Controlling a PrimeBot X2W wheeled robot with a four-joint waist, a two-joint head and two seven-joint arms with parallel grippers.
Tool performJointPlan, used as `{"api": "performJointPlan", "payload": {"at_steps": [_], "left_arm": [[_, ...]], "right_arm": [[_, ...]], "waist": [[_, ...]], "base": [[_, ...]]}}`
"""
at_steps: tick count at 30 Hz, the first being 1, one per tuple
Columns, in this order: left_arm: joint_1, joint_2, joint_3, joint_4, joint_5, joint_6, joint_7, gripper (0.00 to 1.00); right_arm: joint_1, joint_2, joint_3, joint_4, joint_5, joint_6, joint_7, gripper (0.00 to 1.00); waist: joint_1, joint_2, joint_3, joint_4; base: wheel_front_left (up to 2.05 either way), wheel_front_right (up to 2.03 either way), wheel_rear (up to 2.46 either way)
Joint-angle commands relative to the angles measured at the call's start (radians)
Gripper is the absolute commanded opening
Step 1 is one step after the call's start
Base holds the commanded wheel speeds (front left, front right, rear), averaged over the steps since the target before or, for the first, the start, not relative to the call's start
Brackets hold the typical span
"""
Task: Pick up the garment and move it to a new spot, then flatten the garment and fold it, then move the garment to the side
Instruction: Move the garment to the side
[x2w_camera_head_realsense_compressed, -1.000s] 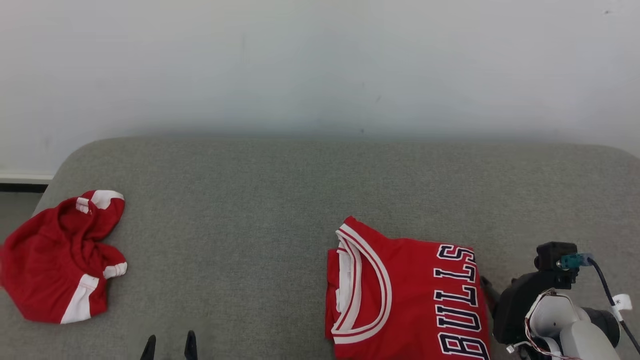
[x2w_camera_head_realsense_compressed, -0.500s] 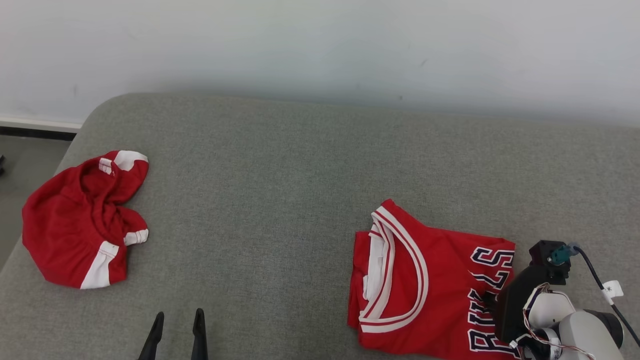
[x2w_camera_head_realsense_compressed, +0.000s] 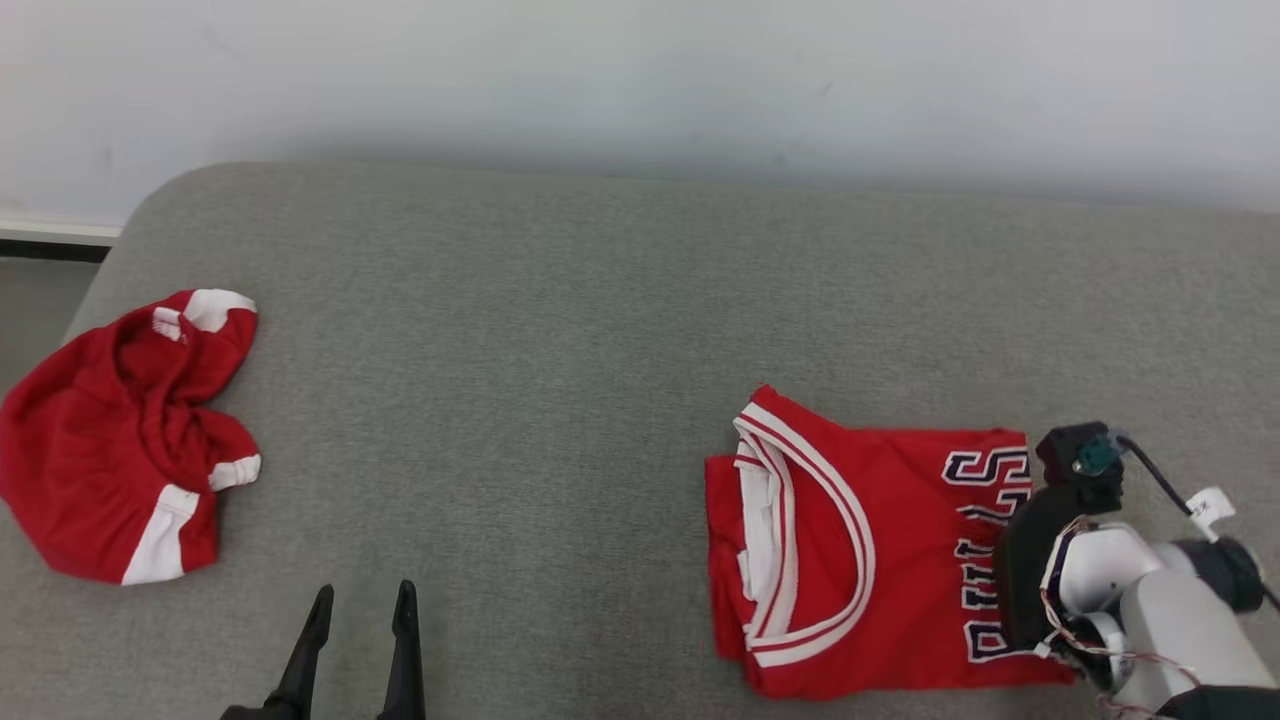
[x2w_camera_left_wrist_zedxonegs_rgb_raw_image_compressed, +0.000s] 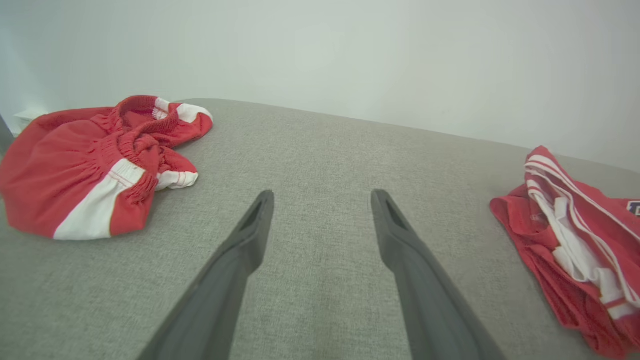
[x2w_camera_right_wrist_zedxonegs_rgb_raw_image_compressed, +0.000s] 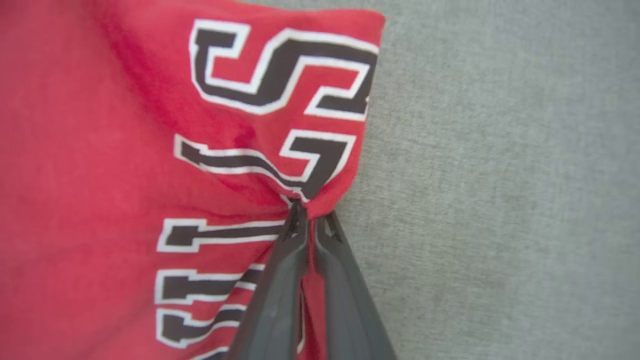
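Head view: right wrist (x2w_camera_head_realsense_compressed: 1110, 580) covers part of jersey (x2w_camera_head_realsense_compressed: 860, 540) lettering. Jersey folded, red, white-striped collar, at right of worktop (x2w_camera_head_realsense_compressed: 560, 350). Right tool (x2w_camera_right_wrist_zedxonegs_rgb_raw_image_compressed: 310, 212) pinched tight on jersey's bunched edge beside navy letters. Left tool (x2w_camera_left_wrist_zedxonegs_rgb_raw_image_compressed: 322, 200) empty, fingers spread over grey woven worktop. Crumpled red-white shorts (x2w_camera_head_realsense_compressed: 110, 440) far left.

L gripper (x2w_camera_head_realsense_compressed: 363, 595): two long dark tapered fingers (x2w_camera_head_realsense_compressed: 403, 650). R arm (x2w_camera_head_realsense_compressed: 1165, 625): pale grey shell, black wrist block (x2w_camera_head_realsense_compressed: 1025, 560), teal plug (x2w_camera_head_realsense_compressed: 1094, 455), black cable (x2w_camera_head_realsense_compressed: 1150, 472), white tag (x2w_camera_head_realsense_compressed: 1207, 503), thin red/white wires (x2w_camera_head_realsense_compressed: 1075, 650).
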Motion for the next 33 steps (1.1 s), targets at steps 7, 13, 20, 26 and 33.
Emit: {"api": "performJointPlan", "payload": {"at_steps": [7, 13, 20, 26, 33], "left_arm": [[-0.046, 0.000, -0.003, -0.053, 0.023, -0.006, -0.003, 1.00], [-0.077, 0.000, -0.011, -0.085, 0.046, -0.016, -0.003, 1.00], [-0.142, 0.003, -0.026, -0.101, 0.092, -0.031, -0.003, 1.00], [-0.183, 0.026, -0.036, -0.115, 0.118, -0.037, -0.003, 1.00], [-0.212, 0.061, -0.052, -0.145, 0.139, -0.042, -0.003, 1.00]], "right_arm": [[-0.076, -0.170, 0.150, -0.072, 0.045, -0.004, -0.013, 0.00], [-0.183, -0.255, 0.223, -0.068, 0.082, -0.004, -0.067, 0.00], [-0.297, -0.316, 0.244, 0.030, 0.068, -0.004, -0.183, 0.00], [-0.373, -0.348, 0.208, 0.140, 0.041, -0.004, -0.307, 0.00], [-0.448, -0.365, 0.169, 0.224, 0.010, -0.004, -0.409, 0.00]], "waist": [[-0.0001, -0.0002, 0.049, -0.098], [-0.0001, -0.0002, 0.109, -0.208], [-0.0001, -0.0002, 0.184, -0.307], [-0.0001, -0.0002, 0.241, -0.355], [-0.0001, -0.0002, 0.307, -0.387]], "base": [[0.00, 0.00, 0.00], [0.00, 0.00, 0.00], [0.00, 0.00, 0.00], [0.00, 0.00, 0.00], [0.00, 0.00, 0.00]]}}
